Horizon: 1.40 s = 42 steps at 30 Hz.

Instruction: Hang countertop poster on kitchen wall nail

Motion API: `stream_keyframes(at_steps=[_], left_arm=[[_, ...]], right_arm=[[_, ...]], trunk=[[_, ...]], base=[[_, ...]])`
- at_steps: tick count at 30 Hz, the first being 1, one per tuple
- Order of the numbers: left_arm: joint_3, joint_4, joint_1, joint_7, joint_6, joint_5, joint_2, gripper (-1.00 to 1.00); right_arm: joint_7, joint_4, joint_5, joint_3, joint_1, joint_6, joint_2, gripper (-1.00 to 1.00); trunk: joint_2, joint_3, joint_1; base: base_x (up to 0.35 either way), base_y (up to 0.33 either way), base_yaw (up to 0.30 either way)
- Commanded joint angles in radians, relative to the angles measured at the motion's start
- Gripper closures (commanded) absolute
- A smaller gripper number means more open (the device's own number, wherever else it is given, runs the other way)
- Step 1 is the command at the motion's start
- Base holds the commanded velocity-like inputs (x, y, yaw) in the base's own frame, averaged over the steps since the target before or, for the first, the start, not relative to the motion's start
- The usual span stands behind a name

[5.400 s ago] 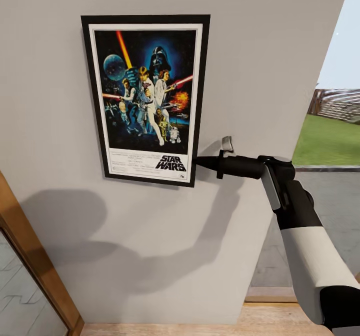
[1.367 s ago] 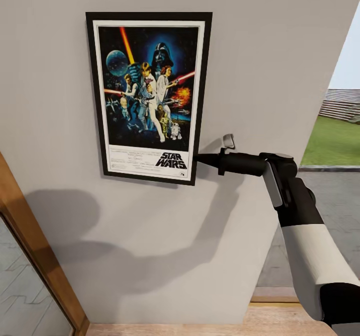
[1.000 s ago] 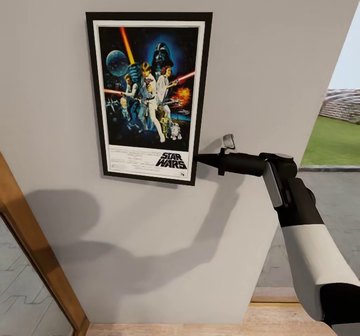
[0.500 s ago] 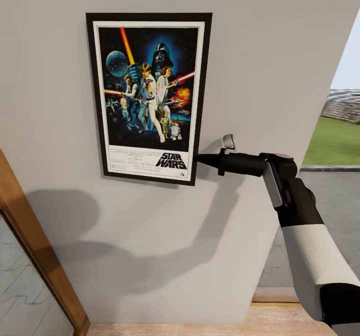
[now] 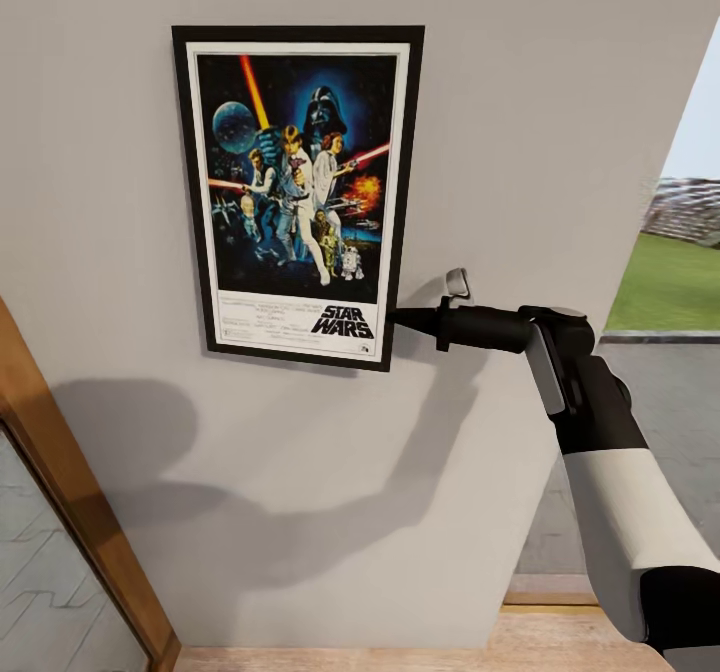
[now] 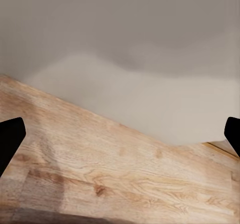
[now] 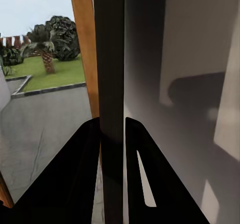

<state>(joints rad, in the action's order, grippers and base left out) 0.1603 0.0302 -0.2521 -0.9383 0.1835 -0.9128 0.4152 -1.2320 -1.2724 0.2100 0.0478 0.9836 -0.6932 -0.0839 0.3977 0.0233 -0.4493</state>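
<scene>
Poster (image 5: 298, 195), one, is held upright close to the grey wall (image 5: 540, 102). Right claw (image 5: 402, 320) is clenched on the poster's lower right edge, its two fingers (image 7: 85, 179) pinching the frame. Left claw (image 6: 120, 139) is spread wide above wood floor (image 6: 115, 174).

grey wall (image 5: 560, 102), wooden floor (image 6: 125, 184), lawn (image 5: 670, 287)

one poster (image 5: 297, 192) is held up close to the one grey wall (image 5: 520, 102). one robot arm (image 5: 610, 482) shows in the head view, ending in one tool (image 5: 398, 320) at the poster's lower corner. that tool's two fingers (image 7: 82, 179) sit on either side of the frame edge. the other tool's two fingertips (image 6: 10, 139) stand far apart over one wooden floor (image 6: 115, 174). one wooden door frame (image 5: 70, 522) stands at the side.
</scene>
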Motion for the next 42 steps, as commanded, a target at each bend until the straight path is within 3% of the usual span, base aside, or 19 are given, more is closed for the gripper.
stream_keyframes(at_steps=[1, 42], left_arm=[[0.008, -0.001, -0.001, -0.002, 0.007, -0.006, 0.000, -1.00], [0.008, -0.001, -0.001, -0.002, 0.007, -0.006, 0.001, -1.00]], right_arm=[[-0.001, 0.001, 0.003, 0.002, 0.001, -0.008, -0.001, 1.00], [-0.001, 0.001, 0.003, 0.002, 0.001, -0.008, 0.000, 1.00]], trunk=[[0.002, 0.002, -0.001], [0.002, 0.002, -0.001]], base=[[0.000, 0.000, 0.000], [0.005, 0.020, 0.000]])
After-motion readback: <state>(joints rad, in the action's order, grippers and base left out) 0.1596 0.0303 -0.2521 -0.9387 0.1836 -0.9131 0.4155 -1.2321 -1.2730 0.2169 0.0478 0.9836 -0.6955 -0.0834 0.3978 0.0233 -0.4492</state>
